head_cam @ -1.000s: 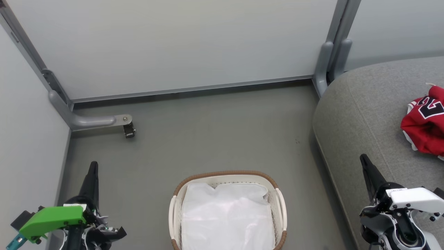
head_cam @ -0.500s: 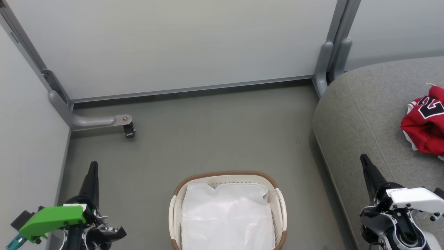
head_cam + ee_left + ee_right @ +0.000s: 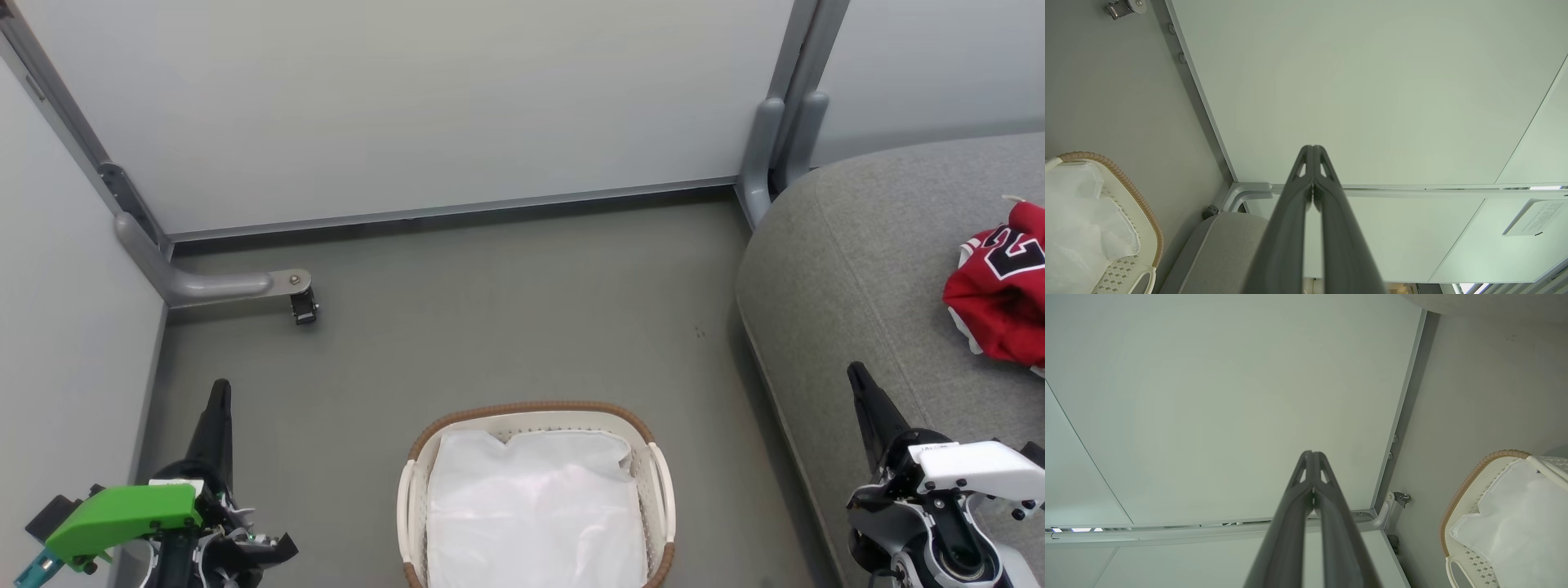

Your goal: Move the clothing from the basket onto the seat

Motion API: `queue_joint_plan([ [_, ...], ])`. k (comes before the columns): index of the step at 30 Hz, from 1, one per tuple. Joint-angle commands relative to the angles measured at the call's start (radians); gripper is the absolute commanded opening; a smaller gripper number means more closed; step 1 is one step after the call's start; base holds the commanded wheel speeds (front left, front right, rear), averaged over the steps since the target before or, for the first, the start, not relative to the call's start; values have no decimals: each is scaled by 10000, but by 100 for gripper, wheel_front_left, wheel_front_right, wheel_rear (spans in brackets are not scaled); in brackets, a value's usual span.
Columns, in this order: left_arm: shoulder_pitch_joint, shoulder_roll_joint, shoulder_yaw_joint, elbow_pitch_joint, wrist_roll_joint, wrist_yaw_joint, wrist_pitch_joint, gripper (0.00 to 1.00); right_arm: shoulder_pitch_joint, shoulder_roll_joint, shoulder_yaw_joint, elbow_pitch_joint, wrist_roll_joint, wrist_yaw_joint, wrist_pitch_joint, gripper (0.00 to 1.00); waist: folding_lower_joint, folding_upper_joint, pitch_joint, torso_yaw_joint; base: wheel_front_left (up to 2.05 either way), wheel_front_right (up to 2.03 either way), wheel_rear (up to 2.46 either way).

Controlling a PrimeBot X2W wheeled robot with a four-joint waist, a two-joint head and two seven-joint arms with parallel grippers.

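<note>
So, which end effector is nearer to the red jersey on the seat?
Right. The right end effector, shut, is by the seat edge, below-left of the red jersey in the head view. The left end effector, also shut, is on the far side of the basket.

Head cam: high, facing forward and down at floor (image 3: 506,327) and basket (image 3: 535,406). Wrist cams: low, rolled sideways, facing partition panels (image 3: 1372,81). All three share basket and panels.
</note>
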Motion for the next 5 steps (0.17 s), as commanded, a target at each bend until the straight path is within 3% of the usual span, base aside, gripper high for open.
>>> queue_joint_plan([
  [1, -108, 69, 20, -22, -34, -65, 33, 0, 110, -62, -16, -40, 36, -3, 33, 0, 0, -1, 0, 0, 0, 0, 0],
  [5, -108, 69, 20, -22, -34, -65, 32, 0, 110, -61, -16, -40, 37, -3, 33, 0, 0, -1, 0, 0, 0, 0, 0],
])
